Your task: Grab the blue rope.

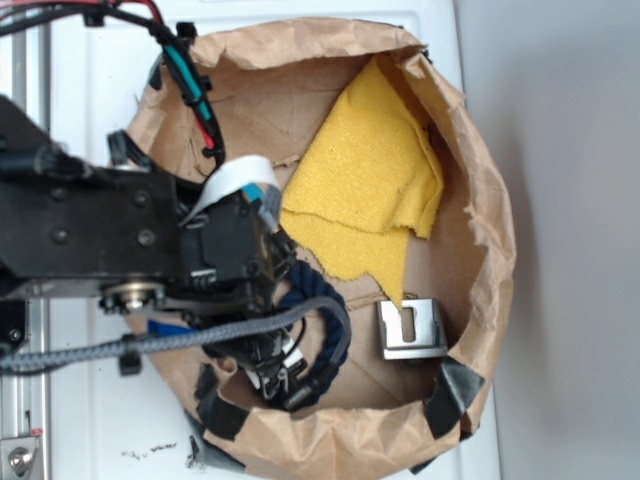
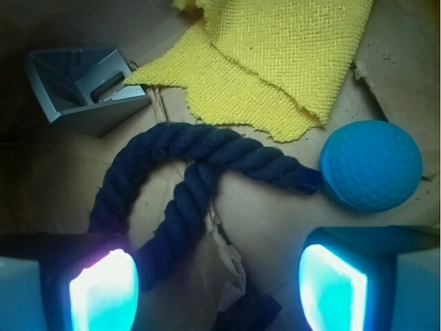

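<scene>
A: How did the hand (image 2: pixel 217 286) stand?

B: Spread wide, its two fingers (image 2: pixel 103 289) glowing at the bottom of the wrist view, nothing pinched between them.

A: And the blue rope (image 2: pixel 186 172)?

B: Just beyond the fingers, curled like a hook on the floor of the brown paper bag (image 1: pixel 490 230); one strand ran down beside the left-hand finger.

A: Around it?

B: A light blue ball (image 2: pixel 372 165) touched the rope's cut end, a yellow cloth (image 2: pixel 275 62) lay past both, and a grey metal bracket (image 2: pixel 83 89) sat apart, near the bend
</scene>
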Controlling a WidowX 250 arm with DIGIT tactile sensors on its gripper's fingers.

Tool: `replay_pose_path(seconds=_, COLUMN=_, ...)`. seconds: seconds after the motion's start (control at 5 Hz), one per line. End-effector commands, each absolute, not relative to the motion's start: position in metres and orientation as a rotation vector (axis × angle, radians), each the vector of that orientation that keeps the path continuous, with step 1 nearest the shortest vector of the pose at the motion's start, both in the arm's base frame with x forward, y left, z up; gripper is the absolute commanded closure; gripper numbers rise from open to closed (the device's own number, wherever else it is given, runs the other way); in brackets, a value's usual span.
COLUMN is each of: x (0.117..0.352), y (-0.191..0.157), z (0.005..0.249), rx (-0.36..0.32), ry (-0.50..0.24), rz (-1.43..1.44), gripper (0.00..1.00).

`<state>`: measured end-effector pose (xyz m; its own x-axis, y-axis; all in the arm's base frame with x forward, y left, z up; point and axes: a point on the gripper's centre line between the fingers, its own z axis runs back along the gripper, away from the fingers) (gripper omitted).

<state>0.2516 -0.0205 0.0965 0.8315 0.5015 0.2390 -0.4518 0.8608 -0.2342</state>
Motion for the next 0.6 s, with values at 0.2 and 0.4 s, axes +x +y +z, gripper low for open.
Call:
replay_pose_path(seconds=0.2, x=0.246, y=-0.062, z=0.071, rx=-0.096, ry=-0.355, rz=0.531, gripper=0.0)
replay_pose_path(seconds=0.4, x=0.252, y=-0.06, z=0.071, rx=-0.104, ry=-0.337, rz=0.569, gripper=0.0)
